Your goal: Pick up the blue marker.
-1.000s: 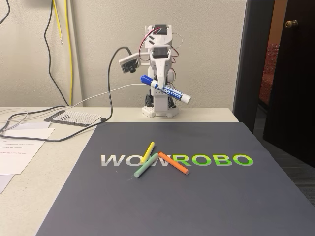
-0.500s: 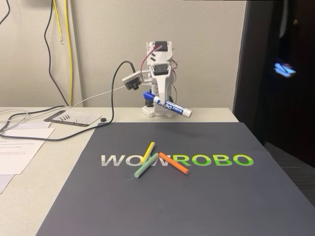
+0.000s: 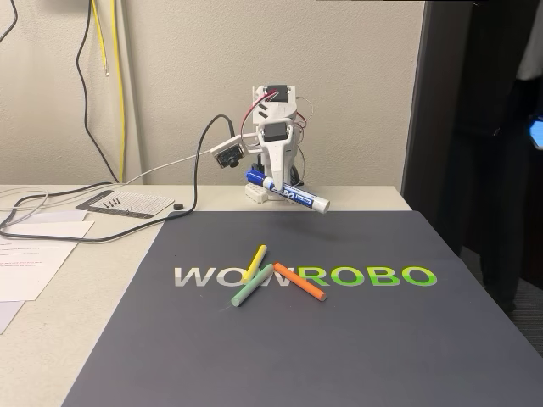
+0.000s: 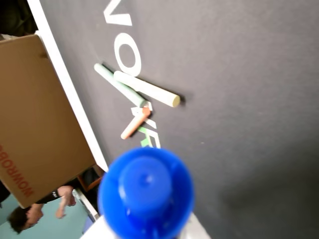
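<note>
Fixed view showed the white arm at the far edge of the table, its gripper (image 3: 270, 181) clamped on the blue marker (image 3: 288, 193), which hung in the air above the back edge of the dark WOWROBO mat (image 3: 382, 339), tilted with its blue cap up-left and its other end down-right. On the mat lay three thin sticks, touching or crossing over the lettering: a yellow stick (image 3: 254, 261), a green stick (image 3: 252, 285) and an orange stick (image 3: 299, 282). Wrist view looked along the marker, its blue cap (image 4: 145, 193) blurred and large at the bottom, with the three sticks lying on the mat beyond and a brown cardboard box (image 4: 40, 114) at the left.
</note>
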Tool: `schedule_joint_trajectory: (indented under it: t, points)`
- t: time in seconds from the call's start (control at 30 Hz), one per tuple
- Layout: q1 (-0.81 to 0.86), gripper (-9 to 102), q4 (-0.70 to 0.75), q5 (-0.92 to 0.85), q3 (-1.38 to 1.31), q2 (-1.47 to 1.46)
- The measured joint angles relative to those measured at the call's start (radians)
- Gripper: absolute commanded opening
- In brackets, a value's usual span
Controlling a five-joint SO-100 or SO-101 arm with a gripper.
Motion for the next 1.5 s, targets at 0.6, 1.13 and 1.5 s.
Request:
schedule_joint_trajectory:
  t: [0.6, 1.13, 1.5]
  points:
    - [0.074, 0, -0.097, -0.054, 0.023, 0.000]
    - [0.074, 0, -0.098, -0.054, 0.023, 0.000]
    - [0.074, 0, -0.100, -0.054, 0.023, 0.000]
